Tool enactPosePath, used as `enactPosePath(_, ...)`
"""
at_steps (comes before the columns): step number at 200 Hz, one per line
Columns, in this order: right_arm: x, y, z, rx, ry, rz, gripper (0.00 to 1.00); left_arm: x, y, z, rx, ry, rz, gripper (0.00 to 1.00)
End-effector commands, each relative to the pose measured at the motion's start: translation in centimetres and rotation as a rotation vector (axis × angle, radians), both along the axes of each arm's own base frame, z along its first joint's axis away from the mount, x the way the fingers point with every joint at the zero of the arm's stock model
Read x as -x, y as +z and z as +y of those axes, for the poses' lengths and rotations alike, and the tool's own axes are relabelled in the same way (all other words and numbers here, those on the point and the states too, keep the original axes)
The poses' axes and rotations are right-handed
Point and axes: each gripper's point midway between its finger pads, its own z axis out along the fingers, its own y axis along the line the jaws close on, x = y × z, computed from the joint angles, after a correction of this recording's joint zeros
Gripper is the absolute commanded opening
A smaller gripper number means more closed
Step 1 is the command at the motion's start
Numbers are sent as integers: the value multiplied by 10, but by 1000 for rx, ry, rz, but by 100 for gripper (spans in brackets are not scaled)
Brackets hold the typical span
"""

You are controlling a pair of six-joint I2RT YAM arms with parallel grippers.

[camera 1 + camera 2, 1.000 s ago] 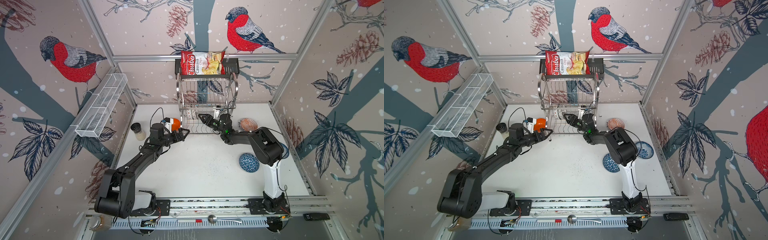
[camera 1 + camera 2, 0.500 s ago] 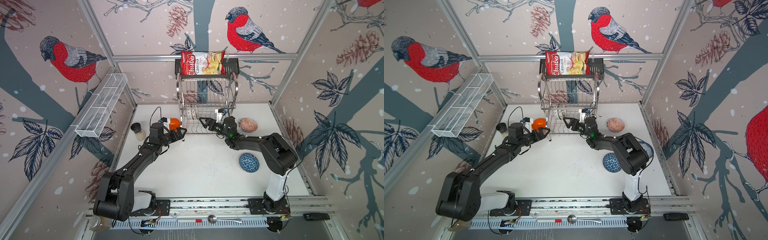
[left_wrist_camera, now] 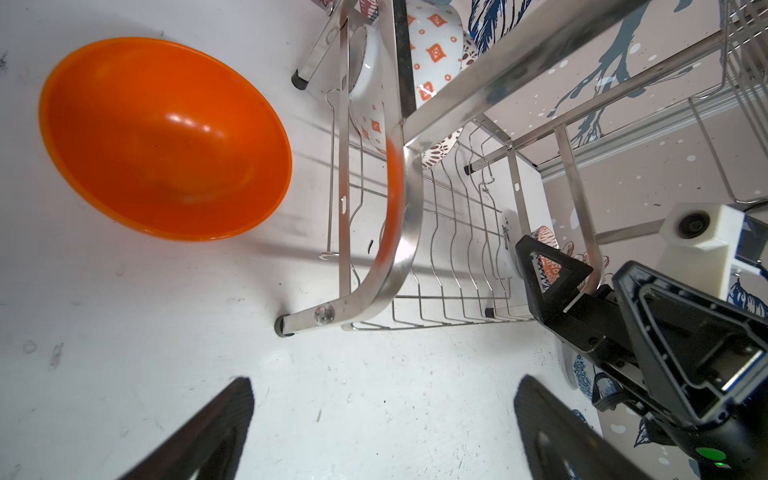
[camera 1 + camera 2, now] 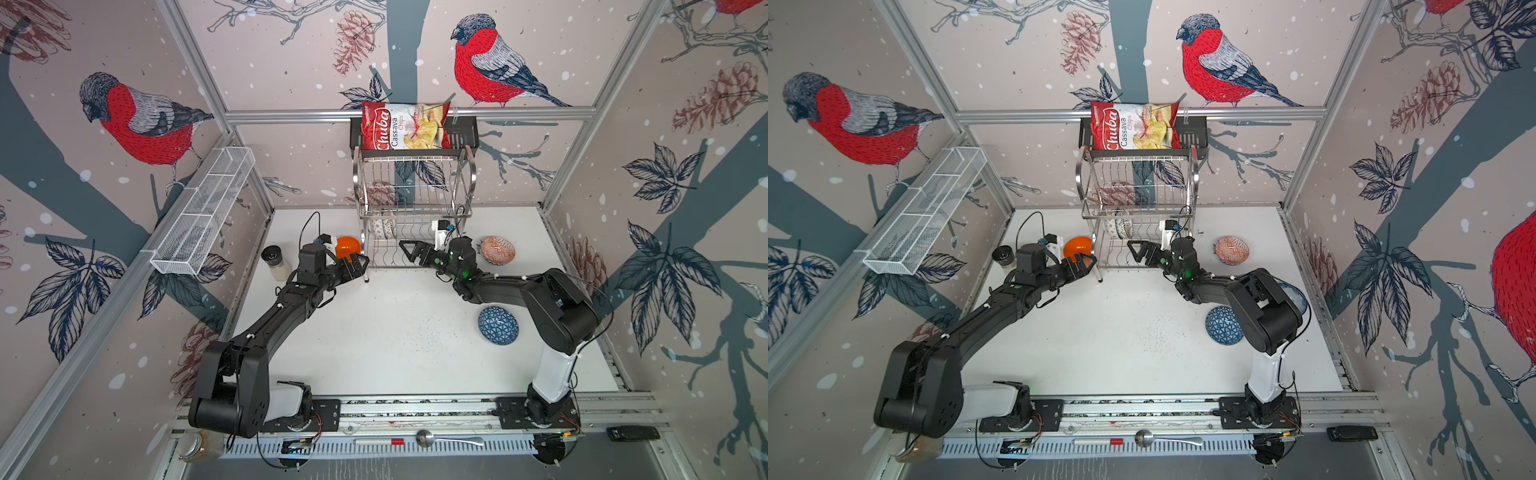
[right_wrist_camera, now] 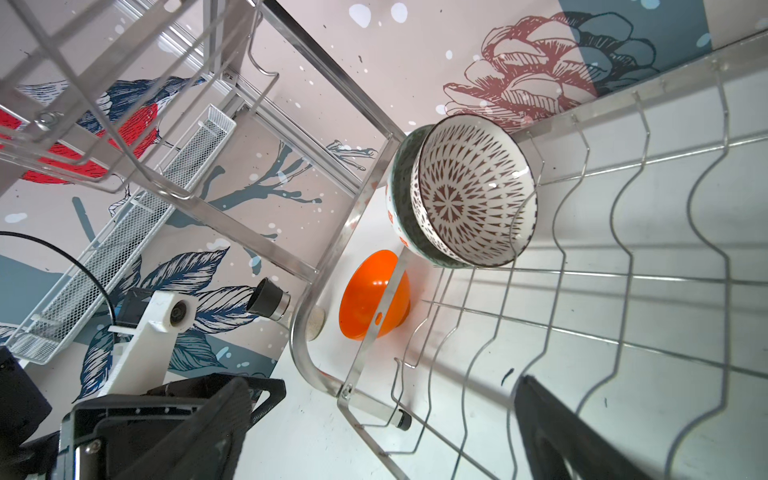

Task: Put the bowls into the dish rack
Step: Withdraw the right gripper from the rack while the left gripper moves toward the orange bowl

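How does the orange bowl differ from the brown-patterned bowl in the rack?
The orange bowl is plain; the brown-patterned bowl has dark marks on white. The orange bowl lies on the table beside the dish rack; the brown-patterned bowl stands on edge inside it. Both are round.

the white table is carrying the dish rack at back, orange bowl and shaker jar left of it, red-patterned bowl and blue triangle bowl right.
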Motion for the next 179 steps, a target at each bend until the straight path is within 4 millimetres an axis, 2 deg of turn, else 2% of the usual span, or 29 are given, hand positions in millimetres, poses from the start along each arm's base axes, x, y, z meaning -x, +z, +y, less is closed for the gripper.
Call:
enactPosePath(1,0,4,1,-16,-1,-19,100,-2,2,1,-8,-3,-8,98)
enactPosePath(54,5,-4,1,-14,3,5,100,-1,4,-1,-3,-10,-8,98)
enactPosePath(113,21,-11,-5,62,4,12,100,-2,3,-2,-2,-16,11,98)
enactPosePath(138,24,-17,-16,146,-30,0,100,-4,-1,0,-20,-14,30,98)
enactPosePath(179,20,-20,-41,268,-143,-12,100,-8,0,23,-118,72,11,98)
